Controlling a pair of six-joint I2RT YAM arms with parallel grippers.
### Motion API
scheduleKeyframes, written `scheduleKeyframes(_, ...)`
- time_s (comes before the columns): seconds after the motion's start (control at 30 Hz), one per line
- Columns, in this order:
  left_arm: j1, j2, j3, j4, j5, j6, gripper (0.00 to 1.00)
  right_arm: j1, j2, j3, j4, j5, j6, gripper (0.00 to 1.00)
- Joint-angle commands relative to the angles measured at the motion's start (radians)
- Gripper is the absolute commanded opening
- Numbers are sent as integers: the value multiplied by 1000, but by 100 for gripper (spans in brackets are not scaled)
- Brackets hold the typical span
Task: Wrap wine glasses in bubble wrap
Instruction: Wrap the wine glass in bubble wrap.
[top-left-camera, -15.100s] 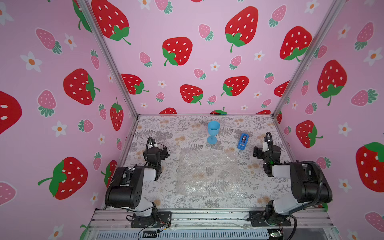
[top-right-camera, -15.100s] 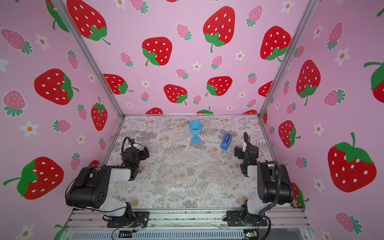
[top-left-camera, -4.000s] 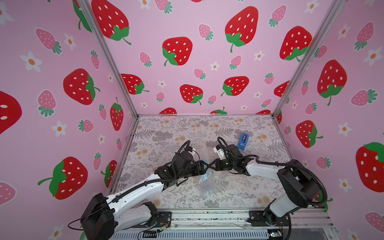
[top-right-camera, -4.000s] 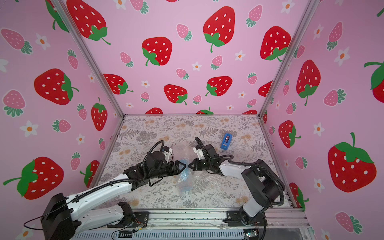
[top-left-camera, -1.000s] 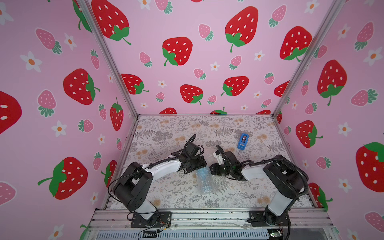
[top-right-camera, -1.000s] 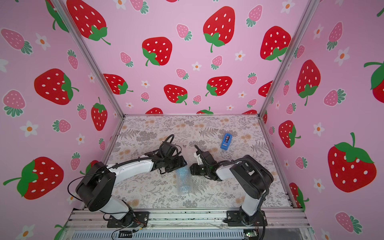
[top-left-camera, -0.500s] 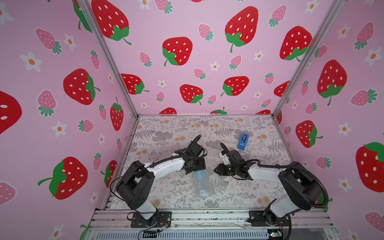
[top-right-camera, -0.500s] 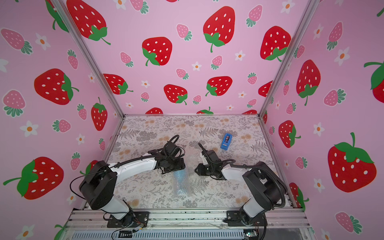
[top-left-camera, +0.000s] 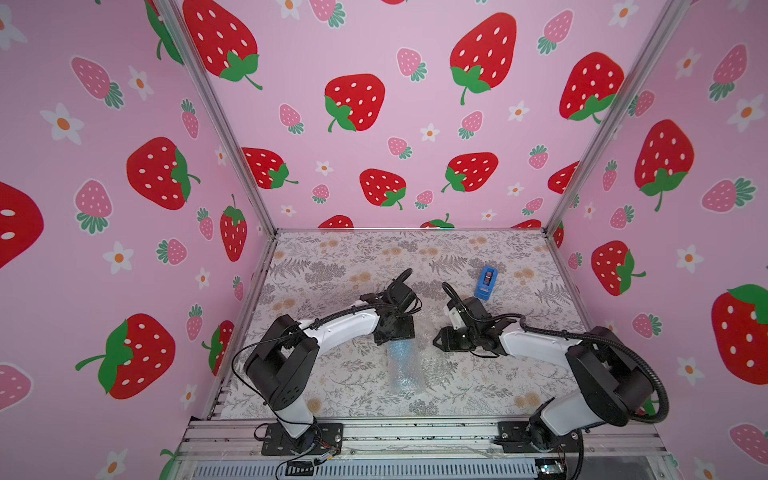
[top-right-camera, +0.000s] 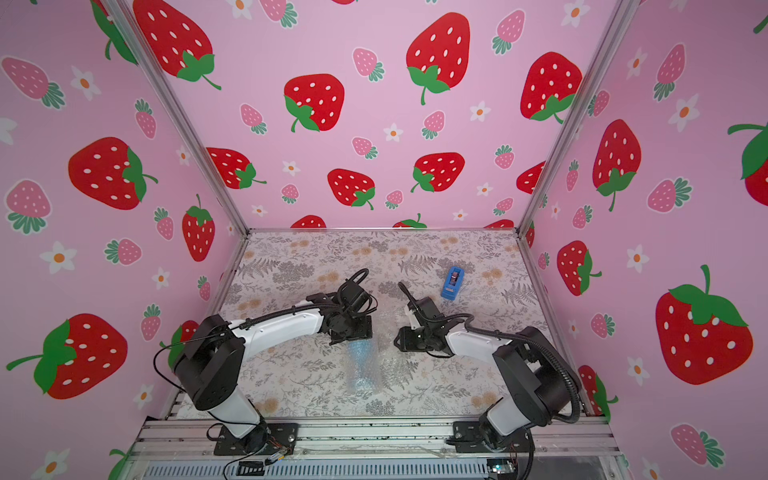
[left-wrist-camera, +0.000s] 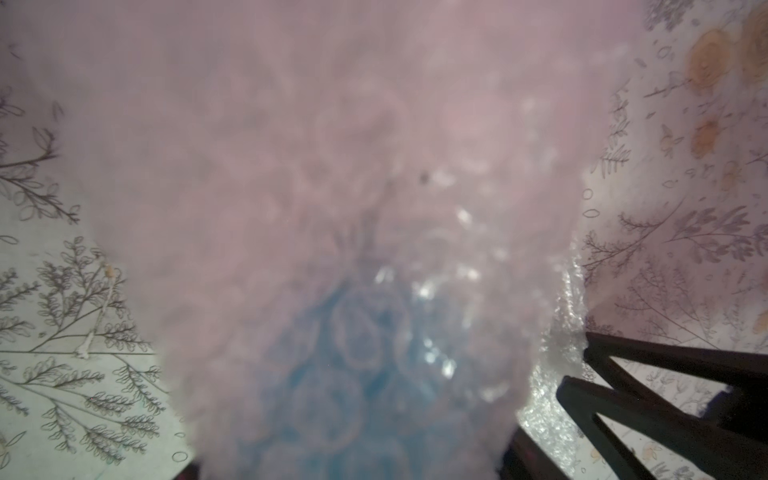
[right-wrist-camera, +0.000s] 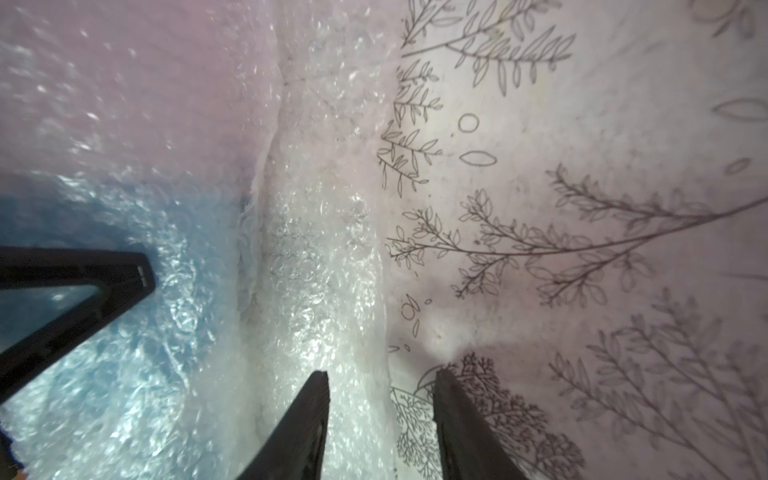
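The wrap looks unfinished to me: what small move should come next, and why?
Probably shut the right gripper on the loose bubble wrap edge and fold it over. Its jaws stand open astride that edge, while the left gripper holds the wrapped goblet.

Blue tape dispenser (top-left-camera: 485, 283) on floral table (top-left-camera: 332, 266), back right; strawberry-print walls (top-left-camera: 395, 50).

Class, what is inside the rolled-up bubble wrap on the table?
A light-blue goblet shows through the bubble wrap as a blurred blue patch; its stem and foot cannot be made out.
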Motion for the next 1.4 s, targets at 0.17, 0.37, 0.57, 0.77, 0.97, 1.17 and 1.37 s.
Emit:
scheduleKeyframes(0.17,-1,47,13,-22,-5,-24,75,9,72,-17,136,-146,71,20)
scheduleKeyframes(0.37,-2,36,-9,24,10,-37,74,9,-23,-41,155,-144,99,0)
scheduleKeyframes(0.57,-1,42,-32,74,31,-49,73,11,-133,-43,122,-121,124,0)
scheduleKeyframes(0.77,0,60,-50,143,69,-68,73,19,-170,-46,120,-120,149,0)
scheduleKeyframes(0.97,0,73,-64,207,99,-80,71,30,-184,-45,130,-118,204,0)
scheduleKeyframes(1.17,11,57,-112,341,198,-99,74,44,-221,-33,52,-52,241,0)
scheduleKeyframes(1.37,31,20,-151,407,276,-88,88,46,-239,-47,39,-13,278,0)
